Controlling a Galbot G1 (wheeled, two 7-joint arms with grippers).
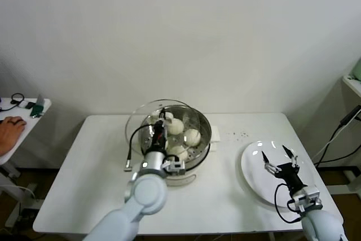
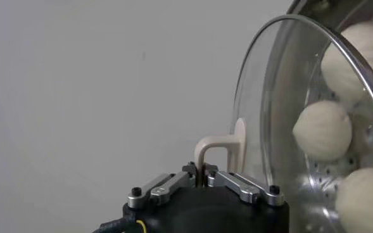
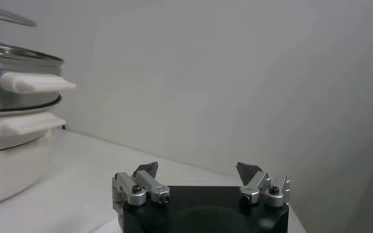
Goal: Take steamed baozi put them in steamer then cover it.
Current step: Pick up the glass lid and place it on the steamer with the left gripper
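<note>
The steamer stands on the white counter and serves as the landmark here. From the head camera, the left pincer hangs over the steamer's left rim, clamped tight on the white handle of the cover, which sits tilted and offset to the steamer's left, not seated on it. Three steamed baozi show plainly inside the basket; a fourth is hard to make out behind the pincer. The left wrist view adds what the head view hides: the closed fingers pinch the bent handle, and the glass cover stands clear of the perforated basket floor with the baozi beyond it. To the steamer's right, the right pincer hovers spread wide above a white plate, gripping nothing. The right wrist view shows the steamer's side handles and cream base, with the pincer well apart from them.
</note>
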